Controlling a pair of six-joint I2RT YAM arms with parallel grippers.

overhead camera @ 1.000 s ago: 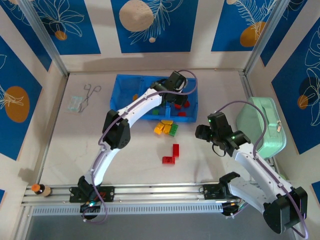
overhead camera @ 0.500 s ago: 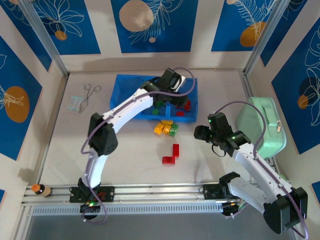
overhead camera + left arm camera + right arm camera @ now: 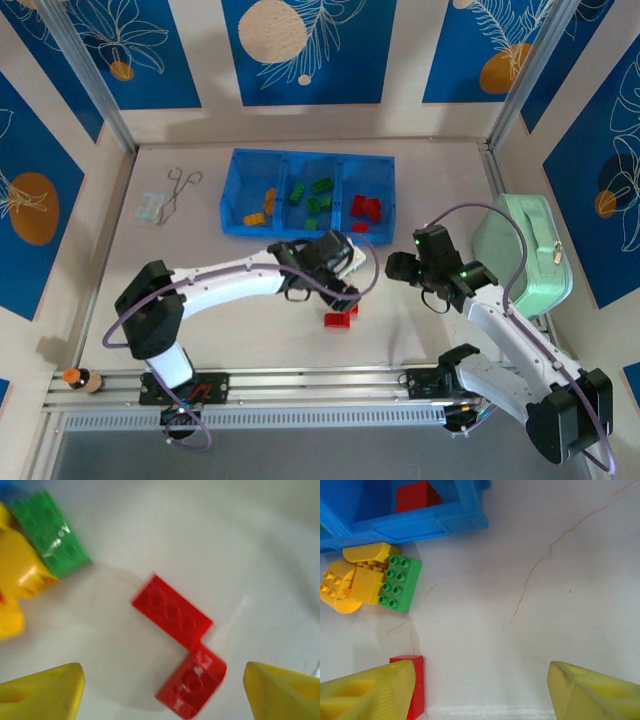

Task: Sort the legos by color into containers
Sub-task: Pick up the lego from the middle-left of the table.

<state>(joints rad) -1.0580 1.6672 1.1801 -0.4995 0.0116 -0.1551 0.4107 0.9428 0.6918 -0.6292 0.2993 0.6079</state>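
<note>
Two red legos [image 3: 172, 612] lie beneath the left end effector [image 3: 161, 675].

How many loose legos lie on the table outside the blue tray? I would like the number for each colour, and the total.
Red legos: 2
Green lego: 1
Yellow-orange legos: 3 (they are packed closely together, so this count is less certain)
Total: 6

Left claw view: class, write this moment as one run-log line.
left claw: open over two red legos | right claw: open, empty | tray: partly sorted | green lego, yellow legos: loose by tray
</note>
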